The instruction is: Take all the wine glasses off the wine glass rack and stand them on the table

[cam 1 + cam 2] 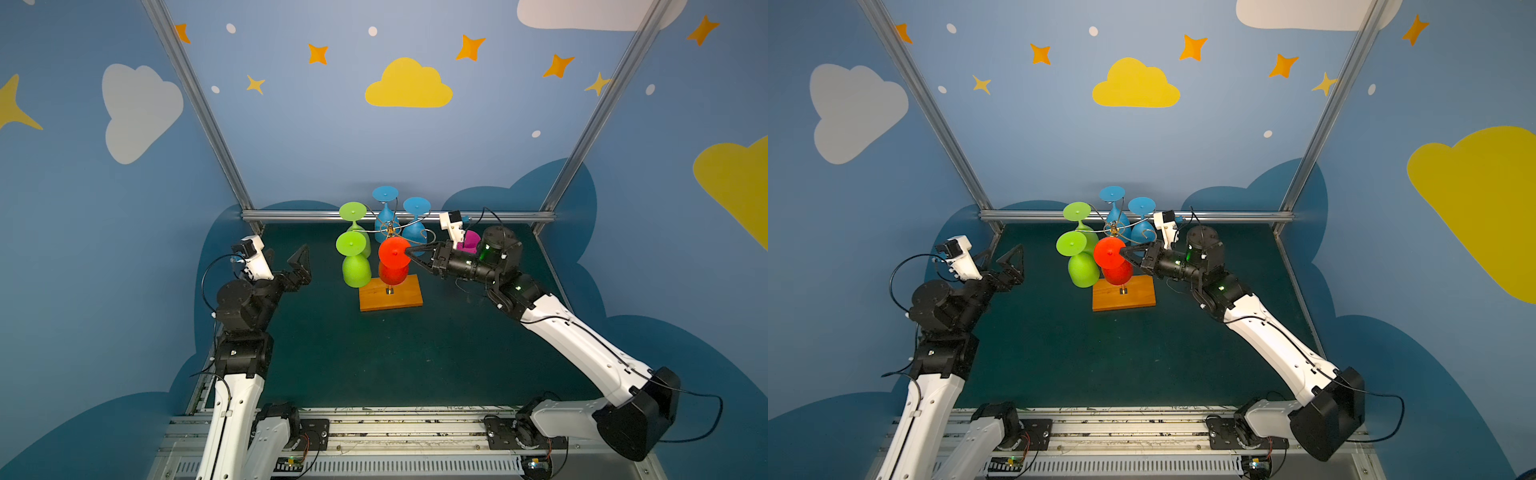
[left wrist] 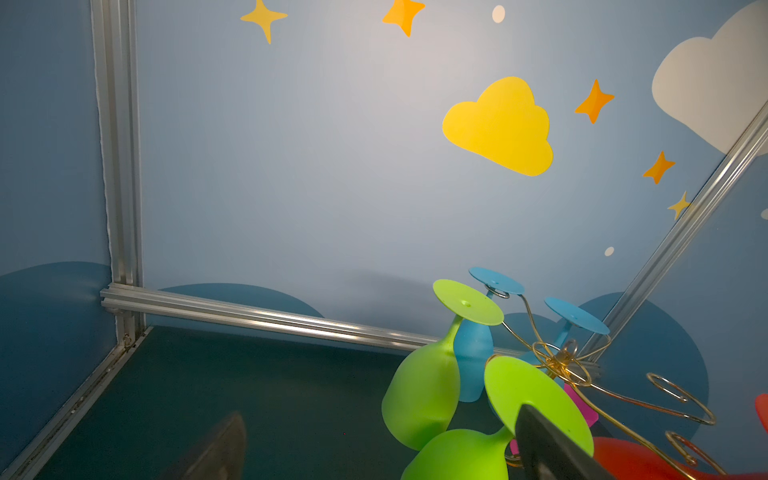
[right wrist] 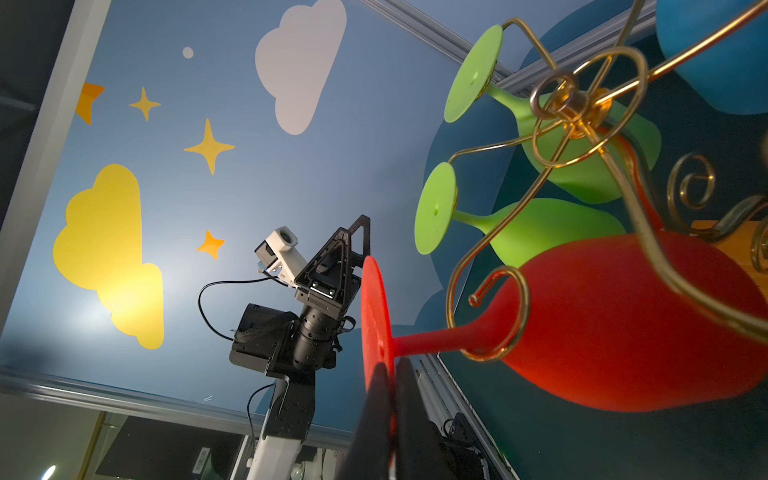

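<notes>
Right hand (image 1: 410, 252) clenched on foot disc of red wine glass (image 1: 392, 272). Glass hangs upside down, stem threaded in spiral arm of wine glass rack (image 1: 401, 297), mid-bench (image 1: 374, 353). Left hand (image 1: 999, 261) released, fingers spread wide, empty, well apart from rack.

Gold wire wine glass rack (image 2: 559, 365): two green wine glasses (image 2: 424, 395) hang bowl-down on its camera side, two blue wine glasses (image 2: 473, 353) beyond it. A magenta glass (image 2: 582, 409) peeks from behind the rack's hub; a red wine glass (image 2: 631, 461) shows under one spiral arm. Left gripper (image 2: 380, 415) spread wide, one dark finger (image 2: 548, 449) overlapping the nearer green foot.
</notes>
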